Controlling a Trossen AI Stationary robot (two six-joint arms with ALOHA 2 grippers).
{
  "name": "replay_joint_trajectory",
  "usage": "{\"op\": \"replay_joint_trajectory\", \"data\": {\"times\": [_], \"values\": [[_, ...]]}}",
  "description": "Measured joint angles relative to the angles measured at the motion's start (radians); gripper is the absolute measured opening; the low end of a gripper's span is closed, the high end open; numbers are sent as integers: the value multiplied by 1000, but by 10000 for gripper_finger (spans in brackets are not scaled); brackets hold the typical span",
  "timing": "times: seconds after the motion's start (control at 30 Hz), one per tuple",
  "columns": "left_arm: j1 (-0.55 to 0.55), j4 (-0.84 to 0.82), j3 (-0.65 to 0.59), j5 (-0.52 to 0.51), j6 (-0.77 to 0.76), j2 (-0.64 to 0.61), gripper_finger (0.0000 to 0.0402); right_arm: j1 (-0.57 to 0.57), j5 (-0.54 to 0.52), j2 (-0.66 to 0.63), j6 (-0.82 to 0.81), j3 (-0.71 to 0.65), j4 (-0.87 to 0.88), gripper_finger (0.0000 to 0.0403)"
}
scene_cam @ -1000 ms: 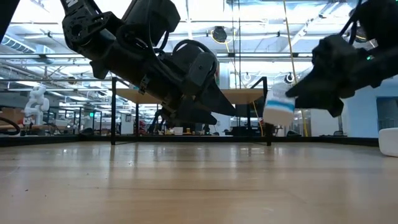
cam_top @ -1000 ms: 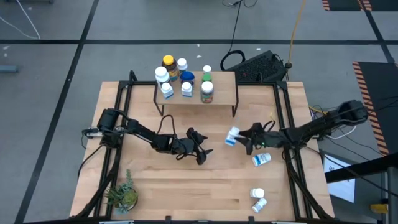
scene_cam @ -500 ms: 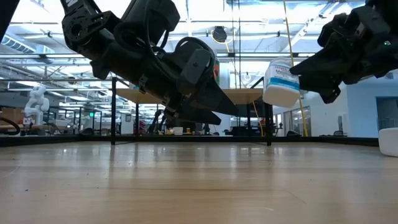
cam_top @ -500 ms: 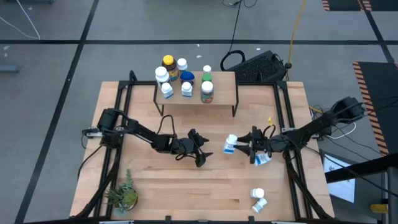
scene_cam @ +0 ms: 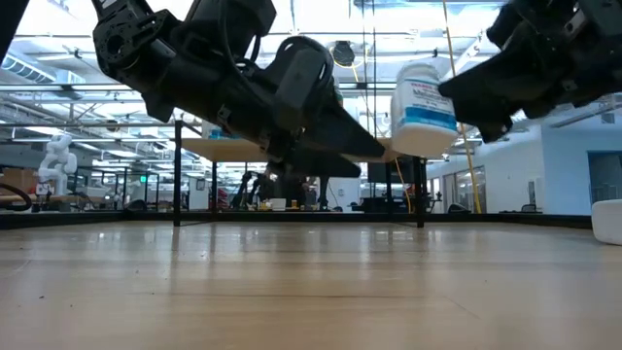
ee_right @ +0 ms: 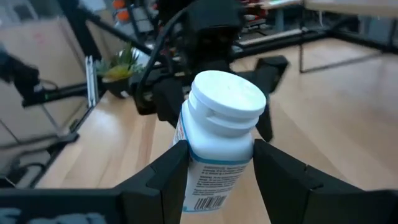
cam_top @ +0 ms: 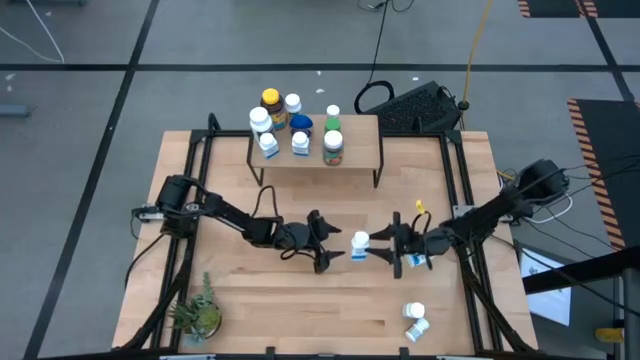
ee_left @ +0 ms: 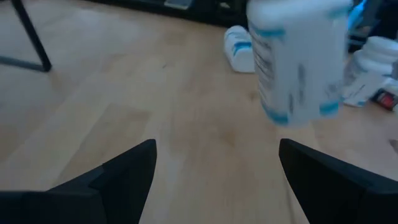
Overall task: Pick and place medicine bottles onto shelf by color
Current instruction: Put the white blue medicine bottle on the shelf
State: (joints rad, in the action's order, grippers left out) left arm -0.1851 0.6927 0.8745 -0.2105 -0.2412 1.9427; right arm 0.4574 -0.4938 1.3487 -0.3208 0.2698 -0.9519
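Note:
A white medicine bottle with a blue label hangs above the table's middle, with my right gripper shut on it. In the right wrist view its white cap is on top. My left gripper stands open just left of the bottle, fingers apart from it. The shelf, a small wood board on black legs, stands at the far side. On it and just behind it stand several bottles, among them an amber one, a blue one and a green-capped one. My right gripper pinches the bottle's body below the cap between its two fingers. The fingers come about level from the table's right side. The bottle stands about upright, cap up, lifted clear of the table.
One white bottle lies under my right arm, and two more lie near the front right corner. A small potted plant stands at the front left. Bare wood shows between the grippers and the shelf.
My right gripper has carried the bottle toward the table's near edge and a little left, up to my left gripper. Its wrist has rolled, and the bottle has gone from tilted to about upright. My left gripper has stayed in place, open.

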Motion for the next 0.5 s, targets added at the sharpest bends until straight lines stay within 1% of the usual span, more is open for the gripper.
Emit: {"op": "replay_joint_trajectory", "data": {"times": [0.2, 0.4, 0.5], "values": [[-12, 13, 0, -3, 3, 0, 340, 6, -1, 79, 128, 98, -2, 163], [-35, 13, 0, -7, 8, 0, 340, 0, -5, 96, 165, 131, -3, 163], [-47, 14, 0, -7, 39, 0, 340, -6, -5, 96, 169, 131, -7, 164]]}}
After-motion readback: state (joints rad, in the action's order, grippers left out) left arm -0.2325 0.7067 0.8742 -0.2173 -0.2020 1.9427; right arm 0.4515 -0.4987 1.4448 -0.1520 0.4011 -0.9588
